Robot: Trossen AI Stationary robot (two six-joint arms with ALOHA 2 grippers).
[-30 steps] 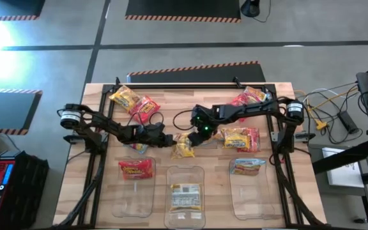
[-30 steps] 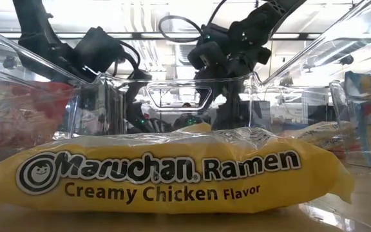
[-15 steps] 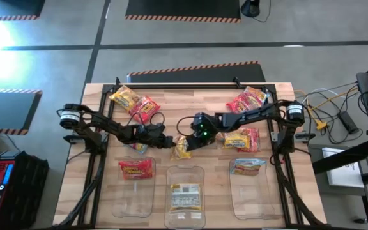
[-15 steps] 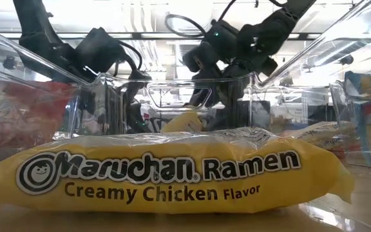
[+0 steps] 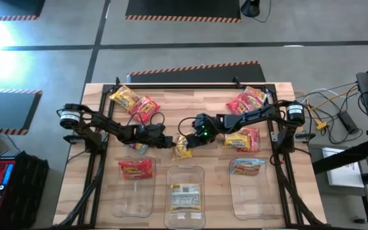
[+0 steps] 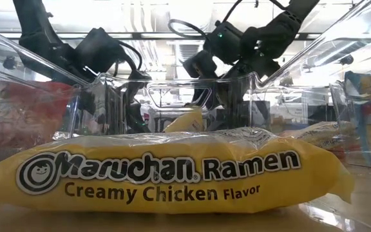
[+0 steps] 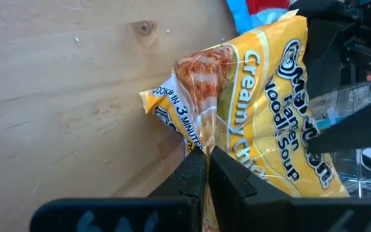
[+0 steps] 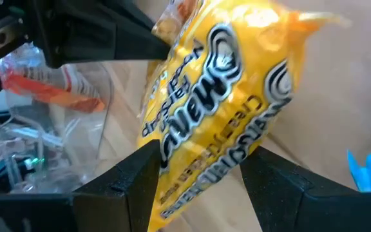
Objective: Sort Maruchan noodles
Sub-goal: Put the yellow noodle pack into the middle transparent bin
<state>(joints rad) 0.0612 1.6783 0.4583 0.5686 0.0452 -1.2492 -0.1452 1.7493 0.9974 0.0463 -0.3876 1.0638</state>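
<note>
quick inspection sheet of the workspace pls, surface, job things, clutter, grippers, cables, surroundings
surface: wooden table, sound, black frame rails along its edges.
job's things: yellow Creamy Chicken packet at mid-table, gripped by the left arm; loose packets in far-left, far-right and right groups; one packet in each of three clear bins at the near edge, the middle one yellow.
clutter: nothing seen.
grippers: left gripper shut on the packet's corner; right gripper half open around the same packet.
cables: bundle right of the table; arm cable loops above the packet.
surroundings: grey floor with striped mats; equipment at both sides.
</note>
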